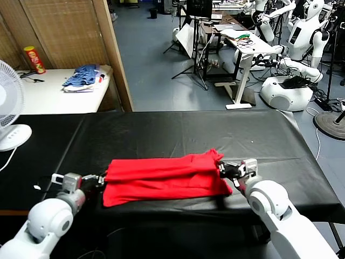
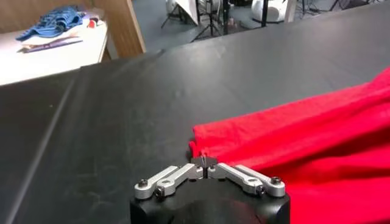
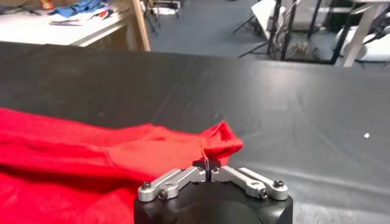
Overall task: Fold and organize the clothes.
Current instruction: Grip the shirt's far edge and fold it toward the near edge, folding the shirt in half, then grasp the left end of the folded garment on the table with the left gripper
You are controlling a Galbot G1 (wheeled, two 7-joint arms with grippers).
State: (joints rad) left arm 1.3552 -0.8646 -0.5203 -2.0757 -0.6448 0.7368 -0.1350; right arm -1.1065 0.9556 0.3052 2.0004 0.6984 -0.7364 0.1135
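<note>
Though the red T-shirt [image 1: 164, 179] is bunched into a flattened band, I can see its long axis runs across the black table [image 1: 178, 132], left to right in front of me, parallel to the near edge. It lies in the near middle of the table, close to that edge. Its right end rises to a small peak, while its left end is squarer and lower. The cloth is plain bright red with soft folds and layered edges running along its length; I see no print or tag from here.

My left gripper [image 2: 204, 162] sits at the shirt's left end, its fingertips pressed together on the corner of the fabric. My right gripper [image 3: 207, 164] is at the right end, fingertips likewise closed together on the peaked corner.

Beyond the shirt the table is open black surface to the far edge and out to both sides. A white fan [image 1: 9, 116] stands at the far left.
</note>
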